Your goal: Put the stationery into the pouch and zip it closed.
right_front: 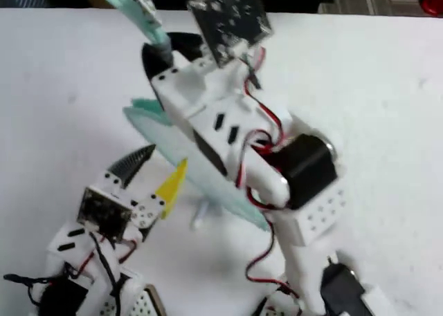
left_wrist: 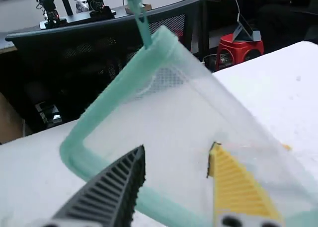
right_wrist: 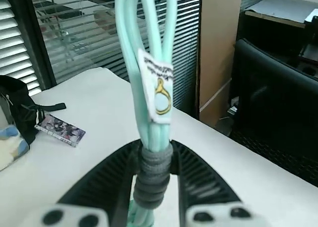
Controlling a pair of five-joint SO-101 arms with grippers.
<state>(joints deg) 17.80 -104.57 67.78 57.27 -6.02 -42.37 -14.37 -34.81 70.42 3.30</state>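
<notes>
Right arm (right_front: 277, 164) stands over the pouch (left_wrist: 189, 137). Pouch hangs tilted from its loop, over the bench (right_front: 387, 88); contents and zip not discernible; left hand (right_front: 154, 169) released, just beside pouch's lower edge; right hand (right_wrist: 151, 155) clenched on pouch's cord loop (right_wrist: 149, 48). Risks: thin loop may slip, dropping pouch; dangling pouch may swing clear of left hand; mesh may snag.
</notes>
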